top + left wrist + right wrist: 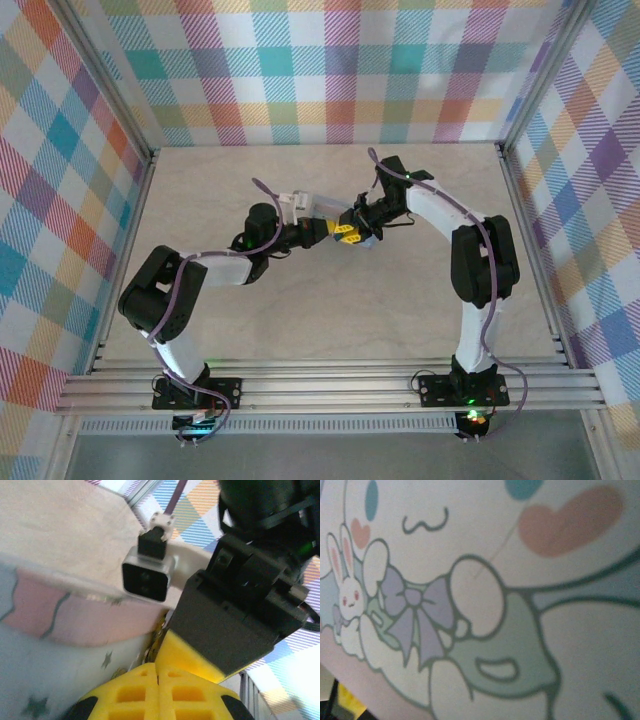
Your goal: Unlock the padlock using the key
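- Left gripper (157,675) is holding its yellow fingers pressed together, just beside the tin box (60,645).
- Right gripper (352,233) is facing it above mid-table (250,330); its jaw state cannot be told.
- Padlock is too small to make out there.

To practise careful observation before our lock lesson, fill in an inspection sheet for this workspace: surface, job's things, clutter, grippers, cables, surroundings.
Surface: pale wood-look table.
Job's things: padlock and key too small or hidden to tell.
Clutter: pastel tin box with a cartoon-rabbit lid, where the two arms meet.
Grippers: left gripper shut, its yellow fingers pressed together beside the box; right gripper close against the box, open or shut cannot be told.
Cables: purple cables run along both arms.
Surroundings: checked pastel walls; aluminium frame.
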`<state>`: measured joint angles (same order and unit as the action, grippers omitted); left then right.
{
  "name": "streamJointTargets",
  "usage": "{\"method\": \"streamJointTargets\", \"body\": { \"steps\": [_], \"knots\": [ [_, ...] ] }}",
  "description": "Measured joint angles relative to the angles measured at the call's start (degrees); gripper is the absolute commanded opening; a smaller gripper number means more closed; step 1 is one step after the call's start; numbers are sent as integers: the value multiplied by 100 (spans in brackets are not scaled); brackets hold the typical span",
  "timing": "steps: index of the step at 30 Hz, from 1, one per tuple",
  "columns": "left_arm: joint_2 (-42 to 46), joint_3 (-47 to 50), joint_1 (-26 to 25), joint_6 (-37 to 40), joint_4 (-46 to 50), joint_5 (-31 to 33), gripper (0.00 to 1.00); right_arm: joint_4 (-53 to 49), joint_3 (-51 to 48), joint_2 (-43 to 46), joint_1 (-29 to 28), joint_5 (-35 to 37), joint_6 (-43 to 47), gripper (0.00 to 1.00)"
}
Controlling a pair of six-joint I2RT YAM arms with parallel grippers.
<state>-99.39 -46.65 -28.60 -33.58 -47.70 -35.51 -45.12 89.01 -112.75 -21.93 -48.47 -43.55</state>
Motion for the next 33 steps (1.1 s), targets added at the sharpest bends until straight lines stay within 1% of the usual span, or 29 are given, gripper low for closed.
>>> {"method": "streamJointTargets", "body": {
  "steps": [6, 9, 12, 17, 20, 25, 28, 29, 32, 33],
  "knots": [
    [-39, -48, 20, -7, -114, -46, 0, -31, 0, 0, 0, -11, -20, 0],
    [20, -37, 20, -2, -55, -15, 0, -74, 0, 9, -44, 131, -15, 0],
    [247, 74, 15, 17, 109, 105, 0, -55, -31, 68, -151, 378, -22, 0],
    [949, 382, 59, 39, 490, 398, 0, 203, -153, 127, -389, 861, 7, 0],
    [1401, 592, 107, 48, 920, 566, 0, 638, -376, 127, -529, 1182, 120, 0],
    [2186, 813, 262, 136, 2006, 890, 0, 1939, -1102, 199, -708, 1676, 358, 1],
    [2588, 815, 313, 195, 2656, 1036, 0, 2531, -1414, 166, -798, 1899, 472, 10],
    [2682, 815, 319, 208, 2822, 1069, 0, 2669, -1467, 155, -828, 1963, 511, 14],
    [2889, 813, 332, 236, 3309, 1119, 0, 2975, -1596, 131, -907, 2144, 562, 31],
    [2916, 813, 332, 236, 3462, 1119, 0, 3060, -1646, 131, -929, 2197, 584, 34]
  ]
}}
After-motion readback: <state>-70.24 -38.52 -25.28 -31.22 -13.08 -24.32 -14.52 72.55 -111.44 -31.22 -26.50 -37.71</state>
